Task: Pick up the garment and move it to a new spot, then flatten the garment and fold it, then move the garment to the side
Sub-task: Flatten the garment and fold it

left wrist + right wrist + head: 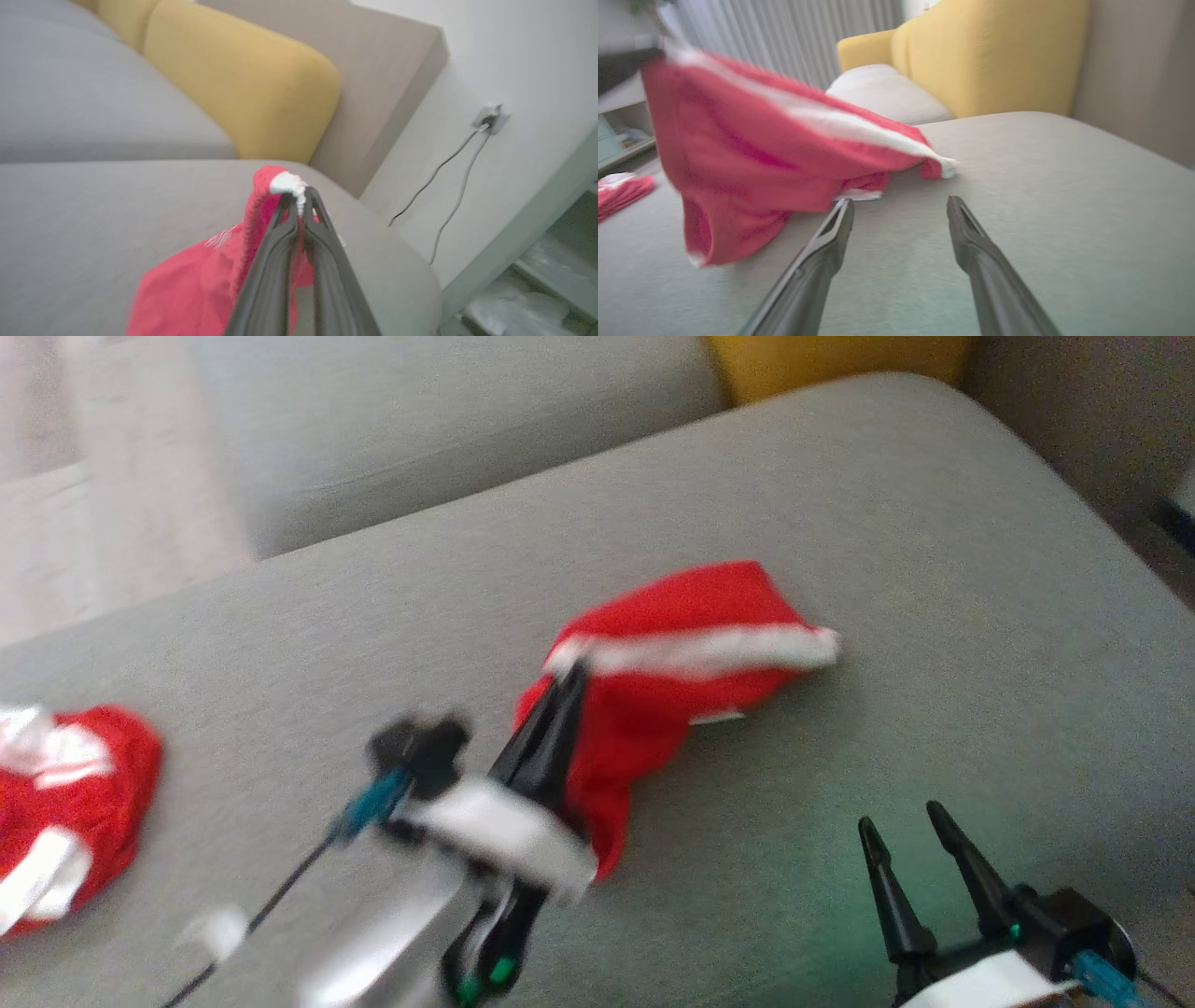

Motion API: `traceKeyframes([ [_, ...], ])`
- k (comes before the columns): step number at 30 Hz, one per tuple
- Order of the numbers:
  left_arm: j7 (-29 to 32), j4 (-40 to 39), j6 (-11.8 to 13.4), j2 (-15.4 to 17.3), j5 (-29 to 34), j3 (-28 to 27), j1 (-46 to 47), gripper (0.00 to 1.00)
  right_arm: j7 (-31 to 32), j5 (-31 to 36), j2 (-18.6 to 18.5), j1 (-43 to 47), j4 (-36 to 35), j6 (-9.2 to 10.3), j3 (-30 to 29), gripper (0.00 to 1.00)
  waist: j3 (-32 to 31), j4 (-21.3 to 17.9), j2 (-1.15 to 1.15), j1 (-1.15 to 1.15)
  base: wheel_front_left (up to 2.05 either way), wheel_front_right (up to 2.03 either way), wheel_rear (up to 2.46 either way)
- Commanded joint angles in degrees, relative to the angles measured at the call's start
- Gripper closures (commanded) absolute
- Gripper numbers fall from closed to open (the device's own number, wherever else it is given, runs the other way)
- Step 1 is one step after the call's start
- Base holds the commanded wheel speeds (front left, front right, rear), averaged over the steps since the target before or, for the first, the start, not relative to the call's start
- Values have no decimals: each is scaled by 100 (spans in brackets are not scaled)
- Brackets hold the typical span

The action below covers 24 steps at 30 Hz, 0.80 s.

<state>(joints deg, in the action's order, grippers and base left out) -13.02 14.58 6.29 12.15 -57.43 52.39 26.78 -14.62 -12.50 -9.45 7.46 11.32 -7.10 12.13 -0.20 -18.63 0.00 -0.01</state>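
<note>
The garment (672, 700) is red cloth with a white band, lying crumpled on the grey cushion (934, 569) near the middle. My left gripper (571, 674) is shut on the white band at the garment's left end, lifting that corner. In the left wrist view the closed fingertips (299, 198) pinch the white hem with the garment (201, 284) hanging below. In the right wrist view the garment (752, 154) hangs raised at the left, its far corner still touching the cushion. My right gripper (901, 826) stands open at the lower right, apart from the cloth; its fingers (836, 228) hold nothing.
A second red and white garment (65, 803) lies at the cushion's left edge. A yellow cushion (243, 88) and a grey backrest (420, 420) stand behind. The cushion's right edge drops off toward a wall with a socket and cables (486, 119).
</note>
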Motion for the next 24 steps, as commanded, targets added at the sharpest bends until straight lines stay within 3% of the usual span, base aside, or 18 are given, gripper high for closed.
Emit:
traceKeyframes([
  [1,-2,-321,103,219,-34,-172,-2,100,-38,-14,-12,-55,-199,-39,91,0,-128,667,0,1,0,0,0],
  [6,4,-920,531,974,-53,-279,-789,100,-38,-377,-2,51,-36,-39,87,0,-80,1360,0,1,0,0,0],
  [10,-42,-1099,623,1283,-73,-425,-1040,100,-38,-538,-128,-16,312,-39,216,0,-23,1757,0,1,0,0,0],
  [16,-94,-1171,600,1334,-61,-557,-1066,100,-38,-408,-233,-416,1004,-39,541,0,59,2039,0,1,0,0,0],
  [23,-111,-1167,538,1240,-17,-553,-967,100,-38,-357,-71,-955,1572,-39,944,0,193,2138,0,1,0,0,0],
  [24,-112,-1160,530,1228,-11,-548,-952,100,-38,-368,-49,-1013,1654,-39,1004,7,204,2149,0,1,0,0,0],
])
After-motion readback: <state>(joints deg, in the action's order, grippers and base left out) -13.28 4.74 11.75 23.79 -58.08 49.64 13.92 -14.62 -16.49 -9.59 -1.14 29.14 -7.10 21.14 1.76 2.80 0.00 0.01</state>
